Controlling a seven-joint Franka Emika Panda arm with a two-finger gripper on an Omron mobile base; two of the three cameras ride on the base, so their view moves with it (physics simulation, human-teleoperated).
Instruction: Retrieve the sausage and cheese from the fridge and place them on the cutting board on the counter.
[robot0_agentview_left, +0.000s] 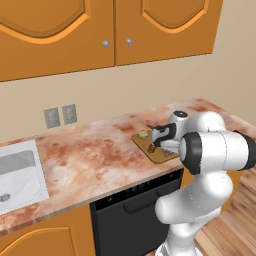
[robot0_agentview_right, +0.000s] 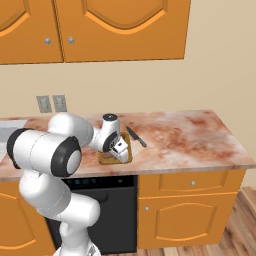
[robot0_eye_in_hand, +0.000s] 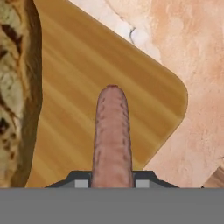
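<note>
Gripping the short reddish-brown sausage (robot0_eye_in_hand: 112, 135) between my jaws, I hold it low over the rectangular tan wooden cutting board (robot0_eye_in_hand: 78, 87), and in the hand view it points away from me across the board's grain, its rounded far end well inside the board's edge. My gripper (robot0_agentview_right: 120, 148) hangs tilted down over the near part of the board (robot0_agentview_right: 127, 150) in the right base view, closed on the sausage. In the left base view, the small pale-yellow chunk of cheese (robot0_agentview_left: 143, 134) lies on the board's far corner, apart from my gripper (robot0_agentview_left: 161, 145). Just beyond the board, a thin knife with a dark handle (robot0_agentview_right: 136, 136) lies flat on the pinkish-red and white marbled stone counter (robot0_agentview_right: 190, 135). Farther left along the counter a white sink basin (robot0_agentview_left: 17, 172) is set in. Orange wooden wall cabinets (robot0_agentview_left: 60, 30) hang above.
</note>
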